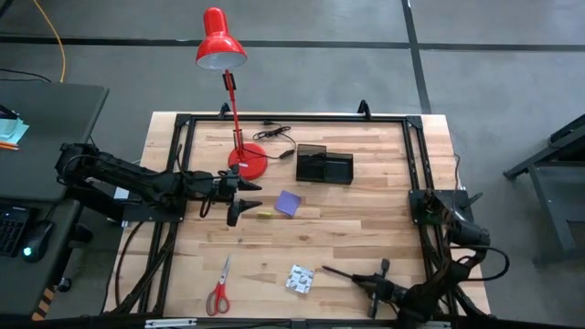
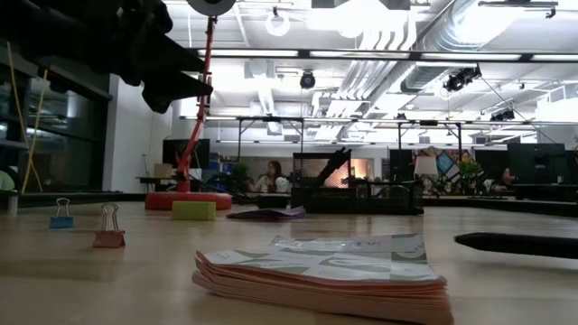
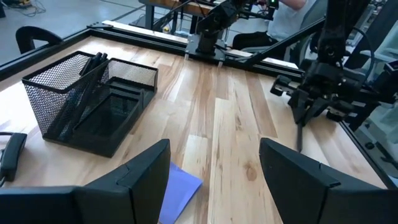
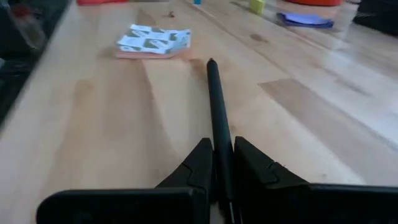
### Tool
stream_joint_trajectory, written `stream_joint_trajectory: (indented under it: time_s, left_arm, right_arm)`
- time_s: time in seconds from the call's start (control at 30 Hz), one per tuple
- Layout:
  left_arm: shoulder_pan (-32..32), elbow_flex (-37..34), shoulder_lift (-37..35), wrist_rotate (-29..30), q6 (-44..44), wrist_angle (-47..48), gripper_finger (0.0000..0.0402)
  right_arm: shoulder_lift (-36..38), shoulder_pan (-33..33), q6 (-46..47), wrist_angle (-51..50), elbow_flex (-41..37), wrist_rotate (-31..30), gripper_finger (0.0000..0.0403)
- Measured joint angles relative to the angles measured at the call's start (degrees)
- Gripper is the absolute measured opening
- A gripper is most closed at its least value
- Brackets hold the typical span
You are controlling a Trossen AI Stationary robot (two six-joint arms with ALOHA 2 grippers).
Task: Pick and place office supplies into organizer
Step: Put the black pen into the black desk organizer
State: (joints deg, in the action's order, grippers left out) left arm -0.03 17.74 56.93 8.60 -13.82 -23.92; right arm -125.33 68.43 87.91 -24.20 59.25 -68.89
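The black mesh organizer stands toward the table's far side and has dark pens upright in its tall cup. My left gripper hovers open just left of the purple notepad, which lies flat on the table. A small yellow piece lies near it. My right gripper, at the near right, is shut on a black pen. The patterned packet and the red-handled scissors lie near the near edge. My right gripper pinches the black pen near its rear end between both fingers, with the fingers running along the pen. They come in level from the table's right. The pen's tip points toward the packet, low over the wood; whether it touches the table, I cannot tell.
A red desk lamp stands on its base left of the organizer, with a black cable beside it. Two binder clips stand on the wood. A black frame rims the table. A person sits in the room beyond.
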Motion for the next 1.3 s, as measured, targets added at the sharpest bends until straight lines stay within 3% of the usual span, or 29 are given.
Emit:
stream_joint_trajectory:
  time_s: [0.43, 0.67, 1.0, 1.3]
  left_arm:
    - [0.0, 0.0, 0.0, 1.18, 0.0, 0.01, 0.0233]
    - [0.02, 0.0, 0.0, 1.51, 0.0, 0.02, 0.0233]
    - [0.02, -0.02, 1.05, 1.51, 0.0, 0.86, 0.0233]
    - [0.02, -0.02, 1.49, 2.3, 0.46, 1.46, 0.0233]
  right_arm:
    - [13.48, -8.2, -2.18, -22.07, -0.16, 0.54, 0.0027]
    - [25.12, -14.07, -9.92, -33.02, -0.15, 0.87, 0.0027]
    - [45.39, -27.95, -38.19, -33.94, -0.09, 8.77, 0.0027]
    - [58.47, -47.36, -70.66, -19.73, -0.06, 23.35, 0.0027]
